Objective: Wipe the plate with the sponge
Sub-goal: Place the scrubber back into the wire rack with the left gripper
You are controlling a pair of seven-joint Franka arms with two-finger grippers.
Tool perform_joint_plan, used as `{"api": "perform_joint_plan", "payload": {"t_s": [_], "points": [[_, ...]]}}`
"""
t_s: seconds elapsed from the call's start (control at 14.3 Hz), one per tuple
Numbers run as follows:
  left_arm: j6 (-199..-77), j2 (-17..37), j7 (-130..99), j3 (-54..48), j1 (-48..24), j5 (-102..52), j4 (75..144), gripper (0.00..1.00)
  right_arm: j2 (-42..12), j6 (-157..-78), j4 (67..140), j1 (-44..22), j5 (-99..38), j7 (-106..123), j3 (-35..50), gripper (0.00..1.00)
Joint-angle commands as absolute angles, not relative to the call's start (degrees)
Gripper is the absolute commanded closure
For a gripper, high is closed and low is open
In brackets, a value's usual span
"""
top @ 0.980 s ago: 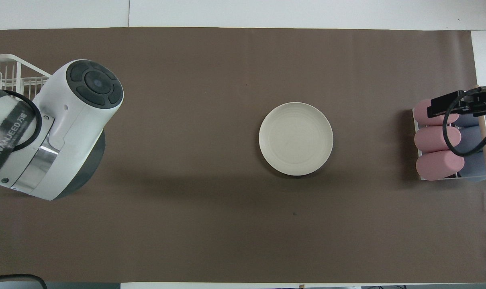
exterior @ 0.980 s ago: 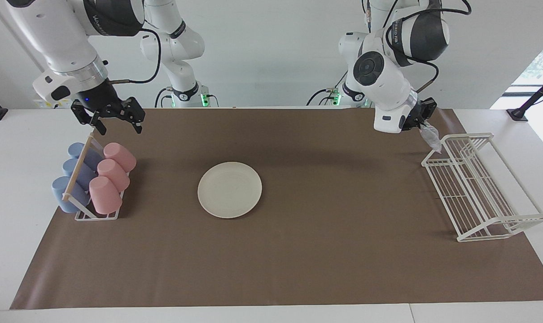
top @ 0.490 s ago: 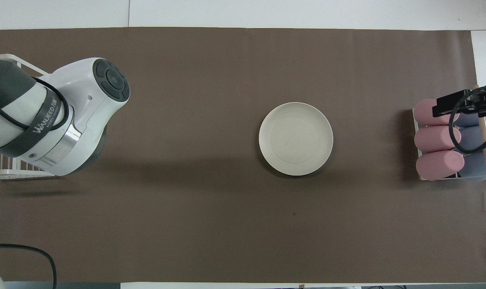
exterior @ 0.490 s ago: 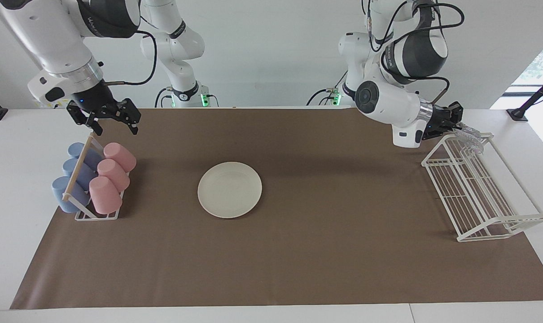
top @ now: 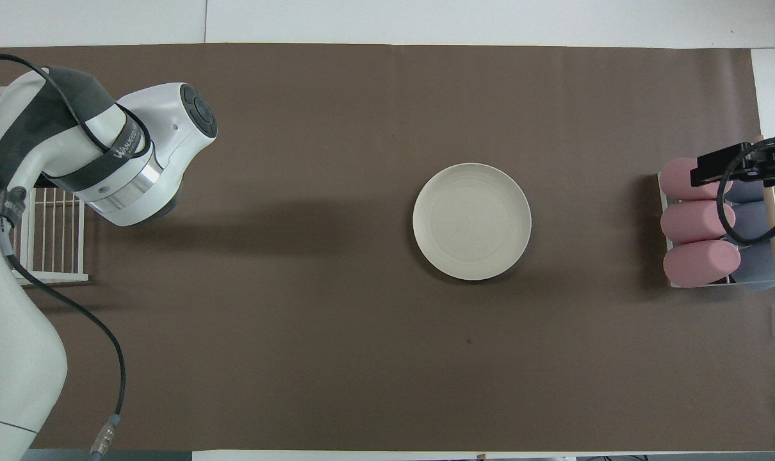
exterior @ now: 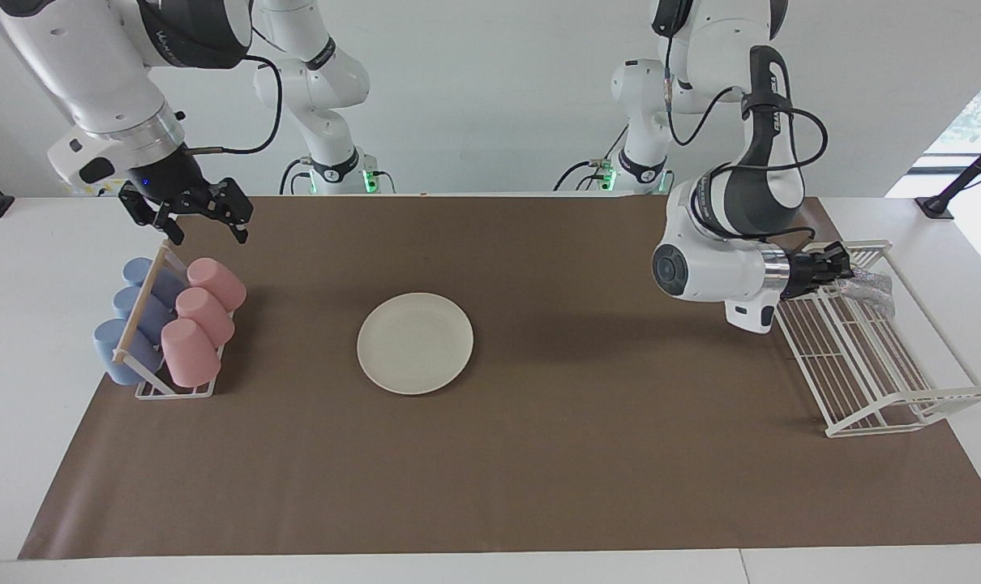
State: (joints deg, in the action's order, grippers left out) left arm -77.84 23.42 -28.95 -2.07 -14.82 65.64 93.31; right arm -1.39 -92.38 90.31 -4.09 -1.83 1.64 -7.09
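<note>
Our left hand (exterior: pixel 841 270) pinches the small floppy silvery sponge (exterior: pixel 870 285) over the white wire rack (exterior: pixel 880 381); it could snag there. The round cream-white plate (exterior: pixel 415 343) lies mid-table, well apart. Our right hand (exterior: pixel 207 217) waits spread above the pink and blue cups (exterior: pixel 170 320).

I am working in a robot lab: my two white arms (exterior: pixel 109 89) are standing at a white table (exterior: pixel 36 324) spread with a brown mat (exterior: pixel 539 470), bare white wall (exterior: pixel 490 89) and trailing cables (exterior: pixel 272 81) all around.
</note>
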Motion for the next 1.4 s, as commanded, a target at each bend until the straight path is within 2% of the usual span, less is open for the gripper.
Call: {"api": "perform_joint_plan", "payload": {"t_s": [0.0,0.42,0.91,0.98,1.05,1.12,1.19,1.26,1.33], "points": [[-78.6,27.7,-28.6,-2.3,-12.8,63.3,87.4,1.00,-1.9,-91.5,89.1,-3.3,-1.9,1.0,-6.6,0.00],[-78.6,27.6,-38.0,-2.4,-12.1,56.2,87.9,1.00,-1.9,-91.6,89.0,-3.3,-1.9,0.8,-6.4,0.00],[-79.7,27.6,-39.7,-2.4,-11.8,55.2,88.0,1.00,-2.0,-91.8,88.9,-3.8,-1.9,0.6,-6.4,0.00],[-80.2,27.6,-40.8,-2.4,-11.7,55.1,88.0,0.79,-2.0,-91.8,88.9,-3.8,-1.9,0.5,-6.4,0.00],[-80.5,27.6,-41.7,-2.4,-11.3,55.0,88.1,0.69,-2.0,-91.8,88.9,-3.8,-1.9,-0.1,-6.4,0.00],[-80.6,27.6,-42.0,-2.3,-11.1,54.9,88.1,0.50,-2.0,-91.8,88.9,-3.8,-1.8,-0.5,-6.4,0.00],[-80.7,27.6,-42.1,-2.3,-11.0,55.0,88.1,0.11,-2.0,-91.8,88.9,-3.8,-1.8,-0.5,-6.4,0.00],[-80.9,27.6,-42.1,-2.3,-10.7,55.1,88.1,0.09,-2.0,-91.8,88.9,-3.8,-1.8,-0.5,-6.4,0.00],[-80.9,27.6,-42.1,-2.3,-10.5,55.3,88.1,0.00,-2.0,-91.8,88.9,-3.8,-1.8,-0.5,-6.4,0.00]]}}
